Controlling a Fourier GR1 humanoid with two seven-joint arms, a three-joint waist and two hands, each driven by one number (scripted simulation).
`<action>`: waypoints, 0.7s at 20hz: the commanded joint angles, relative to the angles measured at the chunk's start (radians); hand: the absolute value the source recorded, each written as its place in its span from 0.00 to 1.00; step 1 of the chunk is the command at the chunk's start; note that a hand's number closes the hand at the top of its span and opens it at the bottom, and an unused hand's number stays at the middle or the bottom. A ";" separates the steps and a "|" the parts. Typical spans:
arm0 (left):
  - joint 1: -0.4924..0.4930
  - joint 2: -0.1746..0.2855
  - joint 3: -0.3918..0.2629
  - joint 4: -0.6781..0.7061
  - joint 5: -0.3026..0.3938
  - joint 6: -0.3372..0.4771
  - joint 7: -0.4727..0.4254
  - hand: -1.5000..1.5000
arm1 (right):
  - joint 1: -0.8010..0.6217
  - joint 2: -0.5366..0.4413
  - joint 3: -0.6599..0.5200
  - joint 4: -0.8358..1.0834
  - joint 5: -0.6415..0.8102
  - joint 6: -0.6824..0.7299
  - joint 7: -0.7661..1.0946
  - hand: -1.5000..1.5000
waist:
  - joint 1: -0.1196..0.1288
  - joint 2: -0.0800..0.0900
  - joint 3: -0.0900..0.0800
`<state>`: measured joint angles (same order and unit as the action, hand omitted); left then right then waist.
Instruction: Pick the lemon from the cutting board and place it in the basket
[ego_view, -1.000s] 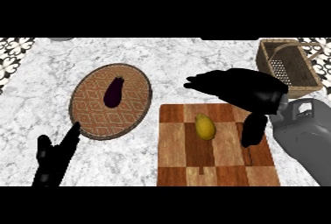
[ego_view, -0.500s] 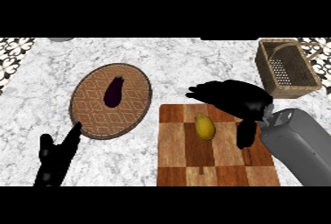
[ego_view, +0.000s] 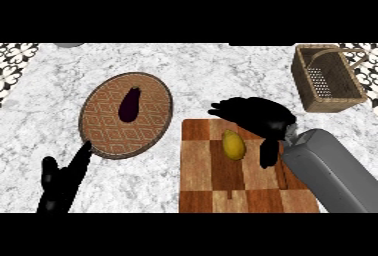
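Biggest thing here is the white-and-grey veined marble counter (ego_view: 221, 75), smooth and flat, with plenty of bare stone beyond the right hand (ego_view: 258, 117) and off to its left. The checkered light-and-dark wooden cutting board (ego_view: 203, 180) sits right under that hand. Its far edge is just under the fingers and its near edge runs out at the bottom of the view. To the hand's left, a strip of marble away from the board's edge, there's the round brown woven plate (ego_view: 100, 125) with a diamond pattern. Beyond the hand and to its right, well apart, is the rectangular tan wicker basket (ego_view: 334, 103) with an arched handle, and there's open counter between the two. The grey right forearm (ego_view: 332, 170) comes in over the board's right edge. The right hand isn't gripping anything: its fingers are spread out past the oval yellow lemon (ego_view: 233, 145) and the thumb hangs down just to the lemon's right, so the lemon is lying on the board, uncovered, just beside the hand. The left hand (ego_view: 57, 187) rests at the lower left with its fingers straight and pointing up, one tip right at the plate's rim. A small dark purple eggplant (ego_view: 130, 105) lies on the plate.
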<state>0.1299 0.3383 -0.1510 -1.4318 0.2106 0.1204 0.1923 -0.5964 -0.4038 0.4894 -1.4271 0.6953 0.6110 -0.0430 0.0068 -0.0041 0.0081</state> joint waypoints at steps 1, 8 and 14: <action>-0.028 -0.028 0.005 0.070 -0.011 -0.004 0.044 0.50 | 0.039 -0.013 -0.015 0.023 0.052 -0.038 -0.084 0.00 | -0.005 0.005 -0.008; 0.041 -0.036 0.015 -0.019 -0.021 -0.016 0.052 0.50 | -0.029 0.121 -0.021 0.160 0.129 -0.050 -0.070 0.00 | 0.006 0.005 -0.008; -0.032 -0.054 0.040 0.074 -0.045 -0.014 0.059 0.50 | 0.047 0.131 0.048 0.149 0.243 -0.080 -0.046 0.00 | -0.005 0.004 -0.008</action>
<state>0.1170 0.2998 -0.1218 -1.4295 0.1696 0.1087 0.2306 -0.5746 -0.2992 0.5030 -1.2775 0.8800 0.5286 -0.1252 0.0071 -0.0048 0.0091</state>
